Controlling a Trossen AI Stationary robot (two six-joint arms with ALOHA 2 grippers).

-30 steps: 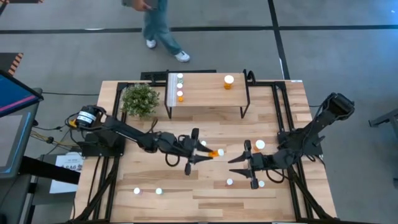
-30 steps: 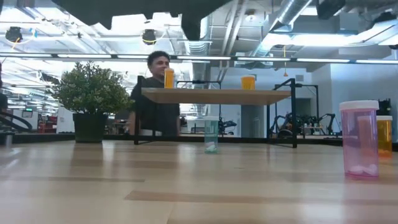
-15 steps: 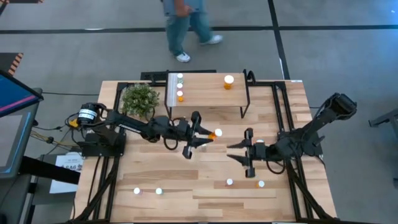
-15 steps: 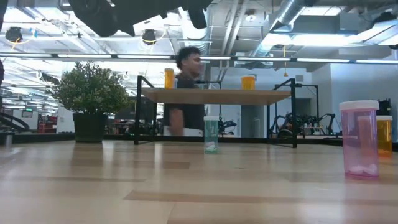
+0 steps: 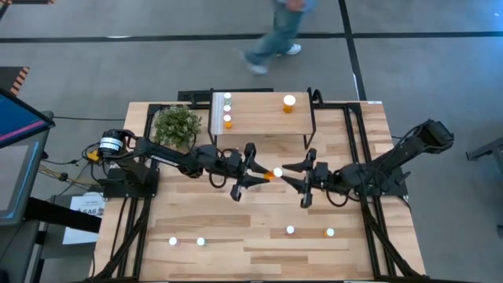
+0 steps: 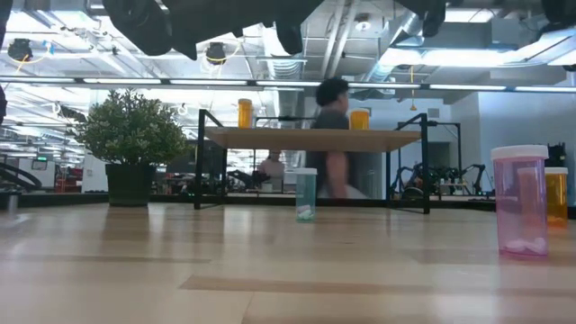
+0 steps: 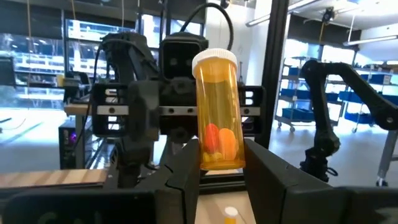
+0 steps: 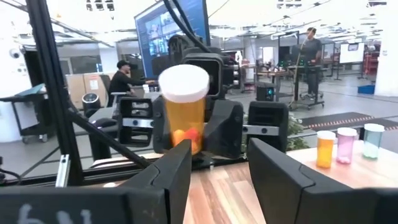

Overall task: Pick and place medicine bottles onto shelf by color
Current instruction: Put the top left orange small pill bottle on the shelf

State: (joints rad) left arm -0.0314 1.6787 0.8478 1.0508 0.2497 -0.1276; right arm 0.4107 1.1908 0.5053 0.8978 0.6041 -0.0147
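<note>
Table (image 5: 196,224) middle, left gripper (image 5: 253,167) clamping orange bottle (image 5: 275,172)

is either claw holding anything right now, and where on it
The left claw holds a large orange medicine bottle upright by its lower body, cap up. The right claw is open just in front of it, holding nothing.

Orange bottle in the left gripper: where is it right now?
In the high view the orange bottle sits mid-table, held by the left gripper just in front of the shelf, with the open right gripper facing it on its right side.
</note>
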